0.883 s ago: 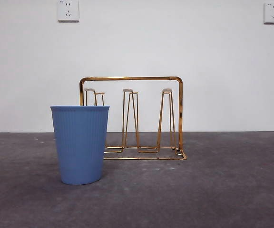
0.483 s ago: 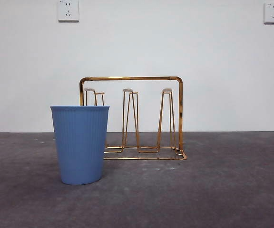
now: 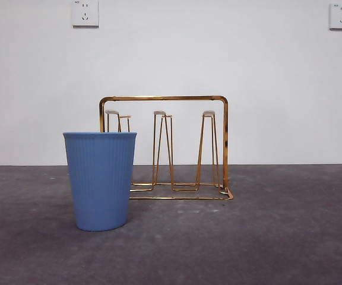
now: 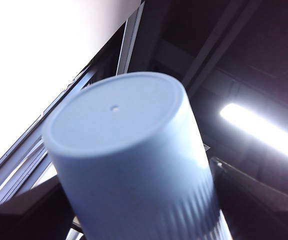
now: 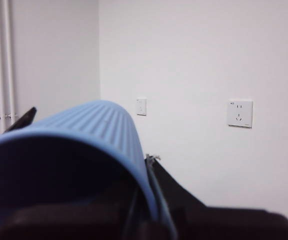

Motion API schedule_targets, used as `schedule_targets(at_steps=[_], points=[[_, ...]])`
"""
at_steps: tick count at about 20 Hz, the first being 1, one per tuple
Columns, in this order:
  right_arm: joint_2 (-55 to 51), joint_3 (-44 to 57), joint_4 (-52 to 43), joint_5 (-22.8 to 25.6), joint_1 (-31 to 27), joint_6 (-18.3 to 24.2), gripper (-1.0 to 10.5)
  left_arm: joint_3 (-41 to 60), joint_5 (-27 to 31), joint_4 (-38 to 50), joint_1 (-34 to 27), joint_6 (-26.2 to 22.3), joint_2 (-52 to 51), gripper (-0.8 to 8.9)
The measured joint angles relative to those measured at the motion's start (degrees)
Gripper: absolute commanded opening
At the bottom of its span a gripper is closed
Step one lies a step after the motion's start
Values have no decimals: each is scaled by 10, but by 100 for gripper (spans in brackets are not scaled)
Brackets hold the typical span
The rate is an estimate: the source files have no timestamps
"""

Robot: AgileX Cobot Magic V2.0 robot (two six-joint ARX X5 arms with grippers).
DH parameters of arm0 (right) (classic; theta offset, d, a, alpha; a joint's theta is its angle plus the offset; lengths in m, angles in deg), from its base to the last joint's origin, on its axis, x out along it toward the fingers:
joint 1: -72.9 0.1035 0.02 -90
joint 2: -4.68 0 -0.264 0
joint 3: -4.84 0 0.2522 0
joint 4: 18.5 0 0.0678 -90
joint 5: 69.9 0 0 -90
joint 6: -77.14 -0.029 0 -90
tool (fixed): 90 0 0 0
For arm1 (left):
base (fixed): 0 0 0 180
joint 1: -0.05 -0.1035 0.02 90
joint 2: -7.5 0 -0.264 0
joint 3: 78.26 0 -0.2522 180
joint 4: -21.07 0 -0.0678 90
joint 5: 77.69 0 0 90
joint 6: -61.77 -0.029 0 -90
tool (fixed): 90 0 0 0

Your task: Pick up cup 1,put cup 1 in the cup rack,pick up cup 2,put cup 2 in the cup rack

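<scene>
On the grey table (image 3: 278, 237), front view: one blue ribbed table cup (image 3: 100, 181) stands upright, just ahead of the cup rack (image 3: 163, 98) at its left end, hiding part of it. All rack pegs (image 3: 160, 113) are bare. Neither arm shows here.

Left gripper (image 4: 139, 212): I read the jaws as clamped on a second cup (image 4: 119, 130), base toward the camera.

Right gripper (image 5: 89, 142): closed around a third cup (image 5: 104, 122), lying sideways, mouth toward the camera.

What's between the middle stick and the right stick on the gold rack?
Nothing: the front view shows only white wall between the cup rack's middle peg and right peg.
</scene>
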Motion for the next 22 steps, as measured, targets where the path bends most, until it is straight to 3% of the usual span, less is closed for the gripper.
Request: schedule_targets(at_steps=[3, 6, 9, 14, 16, 18, 22], points=[[0, 0, 11, 3, 0, 0, 18, 0, 0, -2, 0, -3, 0, -8], [-8, 0, 43, 14, -1, 1, 217, 0, -3, -6, 0, -20, 0, -8], [-27, 0, 89, 35, -4, 2, 229, 0, -7, -3, -5, -26, 0, -8], [-104, 0, 225, 97, -4, 40, 225, 0, -44, -28, -26, -31, -8, -6], [-136, 0, 314, 142, -4, 55, 222, 0, -51, -109, -33, -52, -23, -6], [-163, 0, 397, 191, -4, 71, 222, 0, -39, -242, -33, -110, -48, -6], [-212, 0, 487, 263, -4, 88, 222, 0, 106, -499, 17, -282, -75, -6]])
